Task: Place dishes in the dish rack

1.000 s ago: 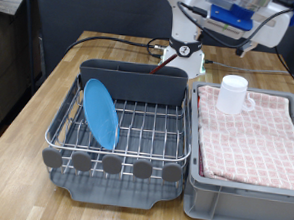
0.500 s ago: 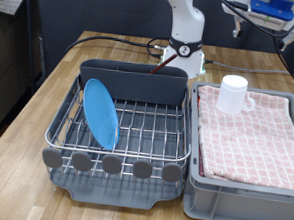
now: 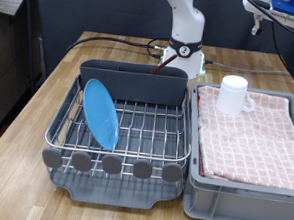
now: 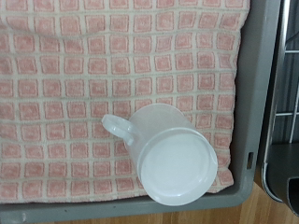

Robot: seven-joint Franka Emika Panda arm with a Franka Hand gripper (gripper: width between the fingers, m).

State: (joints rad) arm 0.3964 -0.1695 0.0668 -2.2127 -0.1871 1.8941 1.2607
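Observation:
The light-blue plate [image 3: 100,112] stands on edge in the exterior view's left part of the silver wire dish rack [image 3: 146,130]. The white mug [image 3: 233,94] stands on the pink checkered cloth in the grey bin [image 3: 244,194], to the exterior view's right of the rack. The wrist view looks straight down on the mug [image 4: 173,159], with its handle [image 4: 117,126] pointing sideways. A blue and white part of my hand [image 3: 293,9] shows at the exterior view's top right edge, high above the bin. Its fingers show only in the exterior view. A brown wooden handle sticks out of the dark grey caddy.
The dark grey caddy [image 3: 134,82] sits at the back of the rack. The arm's white base [image 3: 186,47] stands behind it with black cables on the wooden table [image 3: 37,113]. The bin's grey rim [image 4: 266,93] and the rack's wires [image 4: 288,84] show in the wrist view.
My hand has moved up and towards the exterior view's right, from above the mug to the top right corner. The plate and the mug have not moved.

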